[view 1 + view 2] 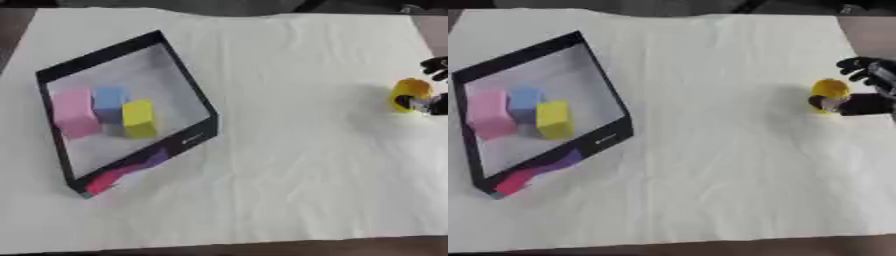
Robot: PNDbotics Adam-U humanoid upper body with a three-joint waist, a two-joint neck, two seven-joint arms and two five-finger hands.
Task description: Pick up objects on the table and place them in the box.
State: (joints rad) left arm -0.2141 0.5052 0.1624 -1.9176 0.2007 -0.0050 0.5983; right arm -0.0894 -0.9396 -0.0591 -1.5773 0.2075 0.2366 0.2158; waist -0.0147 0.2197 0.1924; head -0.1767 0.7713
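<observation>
Right hand [866, 87] open at yellow object [830, 90] near cloth's [710, 150] right edge.

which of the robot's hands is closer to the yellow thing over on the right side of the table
The right hand: its fingers are spread beside the yellow object at the table's right edge. The left hand shows in neither view.

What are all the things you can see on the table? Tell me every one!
Box: one, black rim, pale inside, on the left of the table.
Pink block: one, inside the box, leftmost.
Blue block: one, inside the box, between the pink and yellow ones.
Yellow block: one, inside the box, rightmost.
Yellow object: one, rounded, at the table's right edge.
Cloth: one, white, wrinkled, covering the table.
Right hand: one, black, at the right edge, open beside the yellow object.
Left hand: not in view.
</observation>
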